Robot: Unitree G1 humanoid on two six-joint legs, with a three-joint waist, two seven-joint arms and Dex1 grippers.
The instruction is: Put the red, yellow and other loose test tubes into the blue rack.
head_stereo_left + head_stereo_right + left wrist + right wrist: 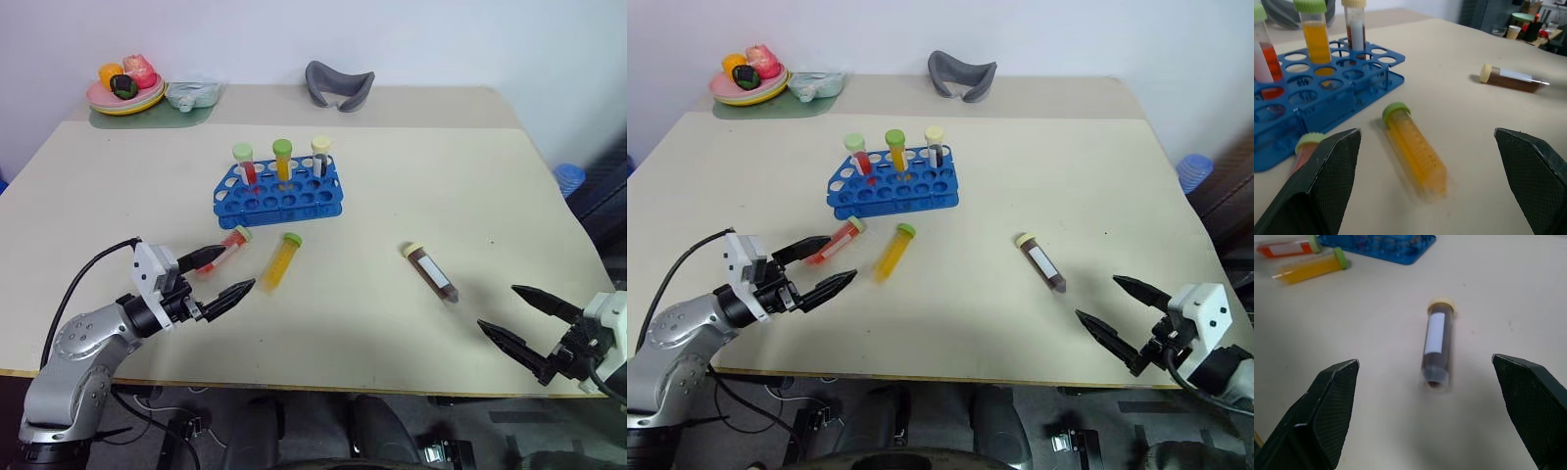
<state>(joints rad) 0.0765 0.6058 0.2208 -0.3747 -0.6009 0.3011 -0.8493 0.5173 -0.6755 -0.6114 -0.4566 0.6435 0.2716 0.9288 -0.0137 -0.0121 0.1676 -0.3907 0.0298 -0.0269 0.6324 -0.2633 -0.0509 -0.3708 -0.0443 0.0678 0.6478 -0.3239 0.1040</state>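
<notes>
Both jaws spread wide, nothing held.

Red tube (227,245), yellow tube (280,260) and brown tube (430,272) lie loose on the tabletop (411,186) near the blue rack (279,191); I judge a careless pinch could roll these round tubes away.

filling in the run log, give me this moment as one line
left gripper open, near red tube and yellow tube | right gripper open, empty | brown tube lying on table | blue rack holds three tubes
</notes>
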